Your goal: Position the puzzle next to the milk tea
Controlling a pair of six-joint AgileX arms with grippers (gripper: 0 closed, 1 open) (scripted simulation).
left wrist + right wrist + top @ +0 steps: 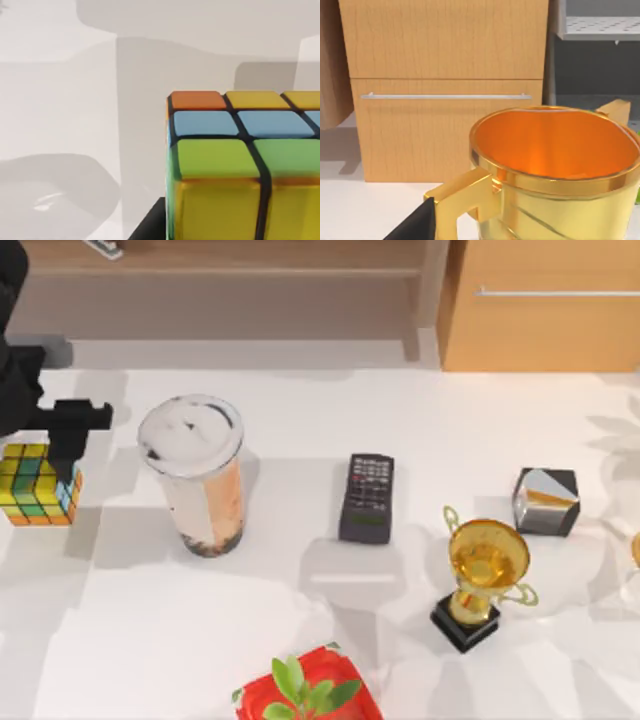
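Puzzle [36,485]: twisty cube in yellow, green, blue and orange squares, at the white counter [150,640], well to the left of the milk tea [196,475].

Left claw [70,445]: black, over the puzzle's near-tea edge; whether it is wide or narrow, cannot tell.

Left wrist view: puzzle [240,165] close up.

Remote control [367,497]: right of the milk tea.

Golden trophy [482,580]: further right of the milk tea.

Grey-black cube [546,501]: beyond the trophy.

Red pot with plant [305,695]: at the counter's near edge.

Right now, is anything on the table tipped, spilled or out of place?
Nothing stands out. The milk tea stands upright, unspilled; the puzzle is at the table's left, at the left gripper; the trophy is upright.
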